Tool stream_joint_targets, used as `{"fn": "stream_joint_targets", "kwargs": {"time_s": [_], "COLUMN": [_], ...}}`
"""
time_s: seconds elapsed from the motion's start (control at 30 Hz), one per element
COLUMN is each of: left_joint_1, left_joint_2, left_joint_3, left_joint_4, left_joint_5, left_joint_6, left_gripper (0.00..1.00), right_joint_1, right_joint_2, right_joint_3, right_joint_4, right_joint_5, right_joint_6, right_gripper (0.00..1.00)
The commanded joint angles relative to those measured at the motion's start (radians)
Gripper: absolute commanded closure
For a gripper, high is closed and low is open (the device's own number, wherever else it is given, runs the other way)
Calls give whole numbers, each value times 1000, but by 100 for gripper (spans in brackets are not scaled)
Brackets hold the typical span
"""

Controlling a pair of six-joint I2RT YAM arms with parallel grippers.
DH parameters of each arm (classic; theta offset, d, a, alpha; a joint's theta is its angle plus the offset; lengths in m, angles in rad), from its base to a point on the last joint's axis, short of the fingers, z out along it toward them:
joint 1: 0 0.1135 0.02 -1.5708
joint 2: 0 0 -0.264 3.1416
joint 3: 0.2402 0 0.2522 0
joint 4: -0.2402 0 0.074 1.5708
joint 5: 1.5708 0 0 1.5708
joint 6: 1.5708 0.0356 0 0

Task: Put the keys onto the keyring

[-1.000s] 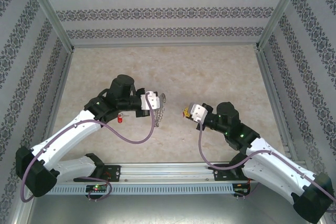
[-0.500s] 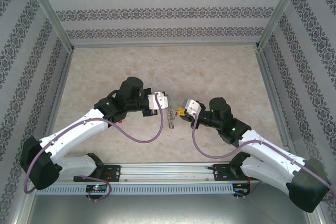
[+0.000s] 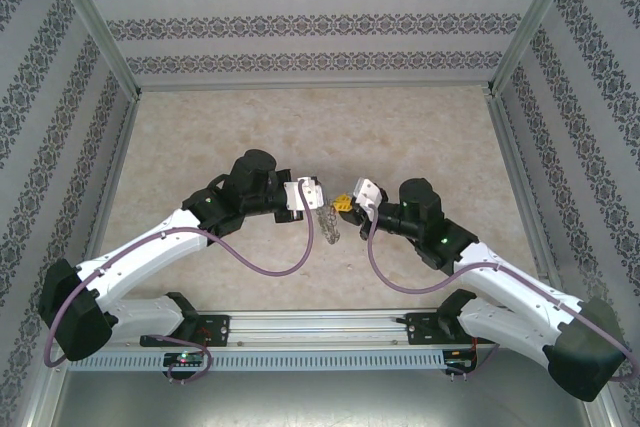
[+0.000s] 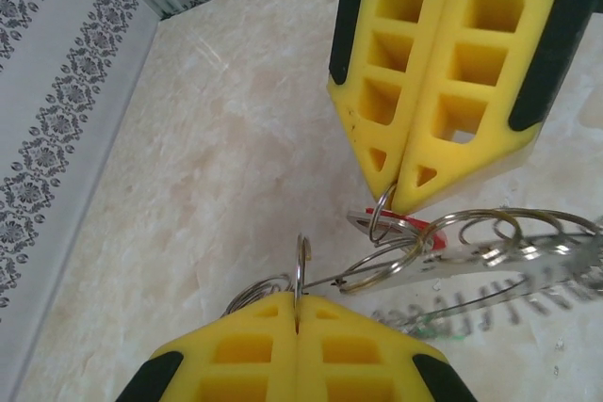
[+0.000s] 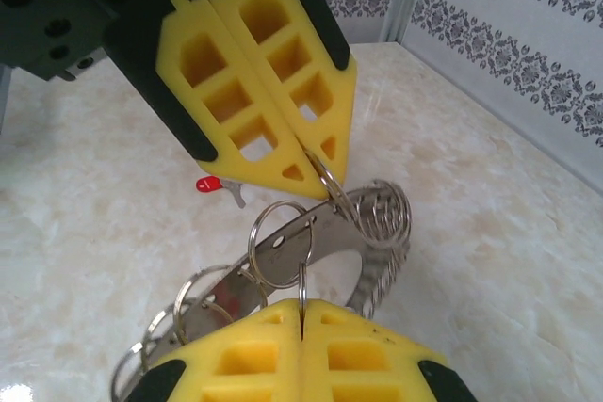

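Mid-table, the left gripper [image 3: 318, 194] and right gripper [image 3: 345, 204] meet nearly tip to tip, w/ the keyring [image 3: 330, 223] hanging btwn them above the table [image 3: 400, 127]. The left gripper [image 4: 298, 306] is pressed together on a thin wire loop of the keyring [image 4: 490, 251]. The right gripper [image 5: 301, 308] clamps another small loop. One red key [image 5: 212, 184] lies flat on the table, left of the grippers. A second red head [image 4: 429, 233] sits among the loops by the right tips, poss. threaded on; hard to tell.

From above, the ring [image 3: 331, 222] is too small for me to tell what hangs on it. On my left wrist camera it runs off the right edge, and loops [image 4: 391, 265] cover most of a red key [image 4: 431, 236].
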Motion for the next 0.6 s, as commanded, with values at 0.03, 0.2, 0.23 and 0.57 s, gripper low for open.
{"fn": "stream_joint_targets", "kwargs": {"time_s": [0.03,0.2,0.23,0.57], "left_joint_1": [-22,-32,-32,-33], "left_joint_2": [-5,-10,-13,-13], "left_joint_3": [-12,-16,-18,-32], "left_joint_4": [59,43,46,99], "left_joint_5": [-19,-28,-28,-44], "left_joint_6": [-19,-15,-20,-95], "left_gripper": [100,100,100,100], "right_joint_1": [11,10,10,44], "right_joint_2": [16,23,24,67], "right_joint_3": [58,85,87,92], "right_joint_4": [0,-37,-47,14], "right_joint_5": [-52,-3,3,6], "right_joint_6": [25,7,1,58], "right_gripper": [100,100,100,100]}}
